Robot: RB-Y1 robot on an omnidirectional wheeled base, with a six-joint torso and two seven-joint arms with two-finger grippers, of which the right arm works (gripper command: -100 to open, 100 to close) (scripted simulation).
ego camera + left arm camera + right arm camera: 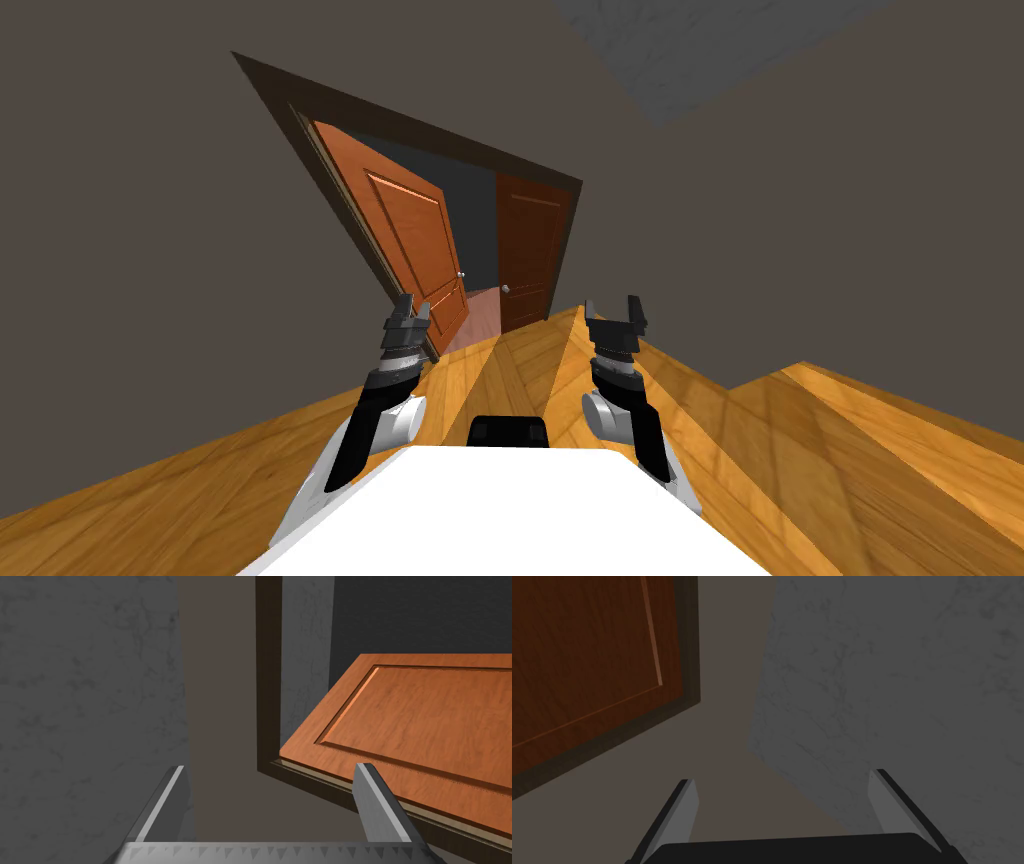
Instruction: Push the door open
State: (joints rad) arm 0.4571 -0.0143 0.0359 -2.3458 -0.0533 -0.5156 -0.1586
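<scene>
1. Fingers of left gripper [412, 305] and right gripper [612, 305] stand apart and hold nothing; thin blade tips leading into wood could skid or snag
2. Both grippers hang short of the doorway and touch no wood, so a push begun from here would likely meet air
3. Left door leaf [405, 240] stands ajar, and right door leaf [530, 250] looks shut and shaded; pressing near the hinge side would give little swing
4. Door frame [400, 115] runs near the left gripper's line, so a wide reach may strike it instead of the leaf
</scene>
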